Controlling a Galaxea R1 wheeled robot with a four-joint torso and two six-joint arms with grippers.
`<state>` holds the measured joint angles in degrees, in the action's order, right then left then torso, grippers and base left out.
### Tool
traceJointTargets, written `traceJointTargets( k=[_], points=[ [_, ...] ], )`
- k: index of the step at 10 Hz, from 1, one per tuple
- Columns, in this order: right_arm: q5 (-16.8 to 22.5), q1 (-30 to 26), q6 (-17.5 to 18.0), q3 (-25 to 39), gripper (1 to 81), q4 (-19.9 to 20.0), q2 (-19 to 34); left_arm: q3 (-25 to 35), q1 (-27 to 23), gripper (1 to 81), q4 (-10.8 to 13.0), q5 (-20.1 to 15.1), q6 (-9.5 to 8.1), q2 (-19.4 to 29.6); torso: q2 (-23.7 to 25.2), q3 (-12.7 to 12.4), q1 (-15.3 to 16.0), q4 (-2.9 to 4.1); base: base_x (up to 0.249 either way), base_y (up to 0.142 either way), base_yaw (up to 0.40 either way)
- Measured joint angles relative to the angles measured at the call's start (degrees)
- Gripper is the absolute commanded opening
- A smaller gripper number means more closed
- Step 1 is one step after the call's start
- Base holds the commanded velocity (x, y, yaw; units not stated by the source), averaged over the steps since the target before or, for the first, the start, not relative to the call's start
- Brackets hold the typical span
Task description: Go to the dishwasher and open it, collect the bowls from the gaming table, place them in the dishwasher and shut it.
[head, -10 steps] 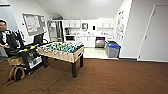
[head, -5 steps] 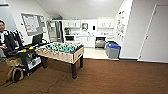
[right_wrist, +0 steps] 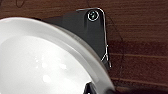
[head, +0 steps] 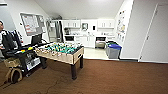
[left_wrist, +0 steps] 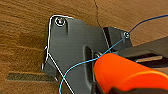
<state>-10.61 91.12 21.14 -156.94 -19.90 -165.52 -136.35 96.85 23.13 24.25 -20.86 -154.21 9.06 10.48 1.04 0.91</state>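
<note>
Right wrist view: a white bowl point(right_wrist: 47, 60) sits large and close in front of the dark wrist plate, brown wood-look floor point(right_wrist: 140, 37) behind it – can't tell whether the right gripper's fingers are wide, narrow or clamped on the bowl. Left wrist view: an orange rounded object point(left_wrist: 127, 72) lies close to the camera, w/ a thin blue wire point(left_wrist: 82, 62) crossing the dark plate; finger state of the left gripper can't be told either.

Head view, near to far: brown floor across the lower frame. Left of centre stands the gaming table point(head: 61, 53), green field on top, dark legs. At the far left edge a person point(head: 5, 40) stands behind a cart w/ a monitor point(head: 36, 39). Further back, right of centre, a grey bin w/ blue lid point(head: 113, 50) sits on the pale kitchen floor. At the back – white kitchen cabinets point(head: 86, 30); the dishwasher point(head: 100, 42) shows as a steel front under the counter, upper centre-right, too small to tell if it's open.
</note>
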Motion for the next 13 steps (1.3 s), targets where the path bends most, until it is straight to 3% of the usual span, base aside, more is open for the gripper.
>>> traceJointTargets(
  k=[10, 13],
  points=[
    [0.0, 0.1, 0.3, -0.3, 1.0, 0.0, 0.4, 0.0, 0.4, 1.0, 0.0, 0.2, 0.02, -0.1, 0.0, 0.0, 0.0, 0.0, 0.109, 0.0, 0.0],
    [0.0, 0.3, 0.3, -0.1, 1.0, 0.0, 0.2, -0.1, 0.4, 1.0, 0.0, 0.2, 0.02, 0.1, 0.0, 0.0, 0.0, 0.0, 0.124, -0.079, 0.0]
  ],
)
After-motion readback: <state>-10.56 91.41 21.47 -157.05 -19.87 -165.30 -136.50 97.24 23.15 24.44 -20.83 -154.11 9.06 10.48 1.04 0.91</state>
